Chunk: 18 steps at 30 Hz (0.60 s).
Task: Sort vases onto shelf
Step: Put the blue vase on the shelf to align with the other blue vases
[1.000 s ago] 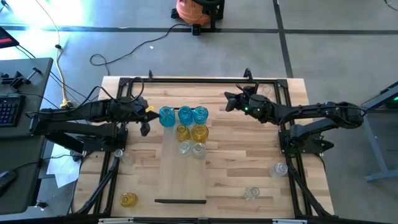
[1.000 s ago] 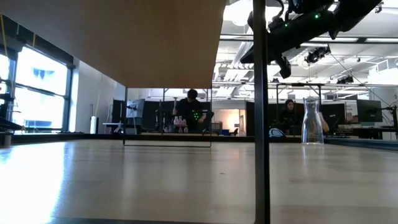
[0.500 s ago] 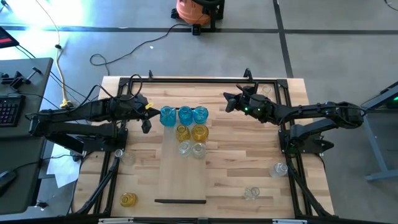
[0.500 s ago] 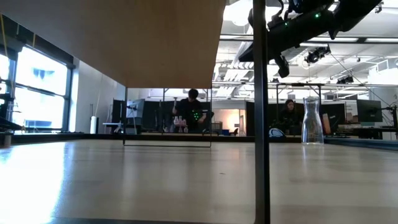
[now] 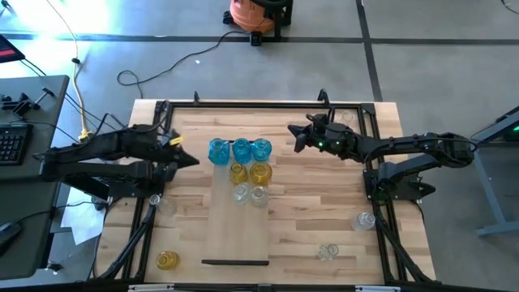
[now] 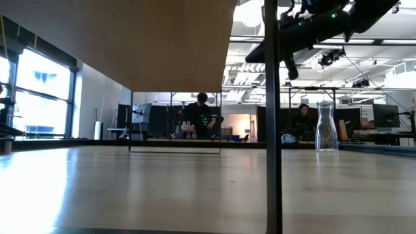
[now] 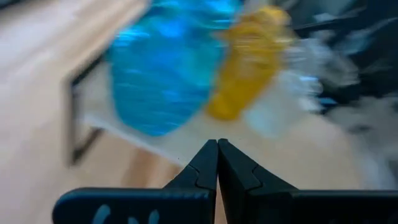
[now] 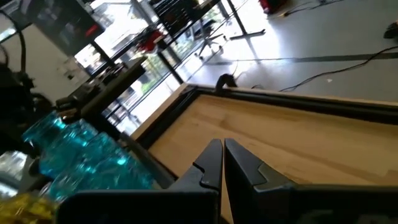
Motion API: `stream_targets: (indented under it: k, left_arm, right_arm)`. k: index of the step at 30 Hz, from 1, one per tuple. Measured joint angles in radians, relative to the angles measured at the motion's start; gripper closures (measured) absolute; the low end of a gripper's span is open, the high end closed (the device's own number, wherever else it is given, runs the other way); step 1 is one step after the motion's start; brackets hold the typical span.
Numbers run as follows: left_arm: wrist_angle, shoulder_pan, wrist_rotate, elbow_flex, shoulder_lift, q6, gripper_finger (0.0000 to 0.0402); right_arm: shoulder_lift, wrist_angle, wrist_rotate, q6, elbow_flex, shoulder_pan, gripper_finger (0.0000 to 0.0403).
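On the pale wooden shelf [image 5: 240, 231] stand three blue vases [image 5: 241, 150] in a row. Two yellow vases [image 5: 249, 172] and two clear vases [image 5: 250, 194] stand nearer. My left gripper [image 5: 193, 160] is shut and empty, left of the blue row; its wrist view shows its shut fingertips [image 7: 217, 144] before a blurred blue vase [image 7: 165, 74]. My right gripper [image 5: 296, 139] is shut and empty, right of the blue row, above the table. In its wrist view the blue vases are left of the shut tips [image 8: 222, 145].
Loose vases stand on the plank table: a yellow one [image 5: 167, 259] at the near left, a clear one [image 5: 156, 201] by the left frame, and two clear ones [image 5: 365, 220] [image 5: 328, 252] at the near right. A black frame [image 5: 268, 104] runs along the far edge.
My left gripper has drawn back from the blue vases toward the table's left edge, rolling as it went. My right gripper has stayed in place and turned a little. Both stay shut. No vase has moved.
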Motion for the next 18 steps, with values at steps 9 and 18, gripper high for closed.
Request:
stream_targets:
  k: [9,18]
  left_arm:
    - [0.049,-0.108,0.011,0.002,-0.001,-0.096,0.0401]
    - [0.112,-0.142,-0.080,0.002,0.147,-0.056,0.0402]
  right_arm:
    - [0.000,0.000,-0.023,0.002,0.000,-0.003,0.0403]
    - [0.000,0.000,-0.017,-0.005,0.000,-0.003,0.0402]
